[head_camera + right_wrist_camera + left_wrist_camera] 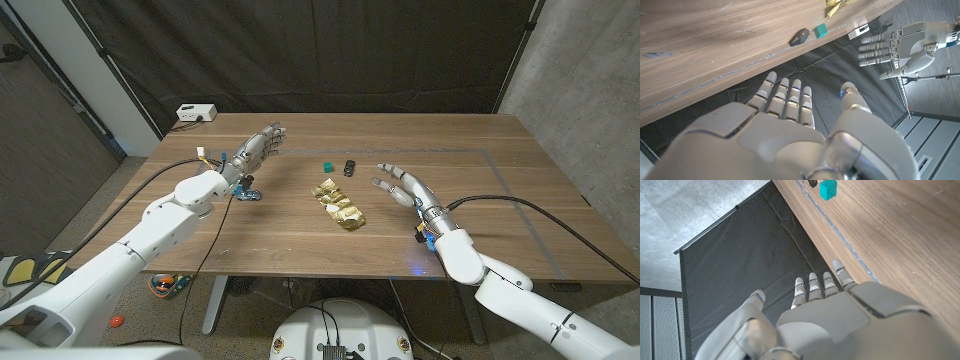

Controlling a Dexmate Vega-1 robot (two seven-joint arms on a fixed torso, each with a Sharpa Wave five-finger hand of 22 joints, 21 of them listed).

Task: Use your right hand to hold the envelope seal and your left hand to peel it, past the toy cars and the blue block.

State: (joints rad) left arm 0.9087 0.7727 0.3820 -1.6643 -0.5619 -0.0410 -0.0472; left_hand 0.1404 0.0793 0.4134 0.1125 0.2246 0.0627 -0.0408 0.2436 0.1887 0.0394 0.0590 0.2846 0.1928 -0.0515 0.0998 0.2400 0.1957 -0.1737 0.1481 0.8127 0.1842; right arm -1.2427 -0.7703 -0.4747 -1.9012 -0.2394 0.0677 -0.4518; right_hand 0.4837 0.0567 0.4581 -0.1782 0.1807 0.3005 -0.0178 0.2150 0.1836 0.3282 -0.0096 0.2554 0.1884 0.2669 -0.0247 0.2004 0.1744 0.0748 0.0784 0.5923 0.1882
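Two hands hover over the wooden table (500, 160) in the head view: my left hand (255, 150) and right hand (405, 187), both spread and holding nothing. The gold envelope (337, 204) lies between them, with the blue block (326, 165) and a dark toy car (349, 167) just behind it and another toy car (248, 189) by my left wrist. Left wrist view: my left hand (840, 317) with fingers (812, 287) extended, the block (828, 189) beyond. Right wrist view: my right hand (790, 130) spread; car (800, 36), block (820, 30) and envelope (837, 6) on the table, my left hand (900, 47) opposite.
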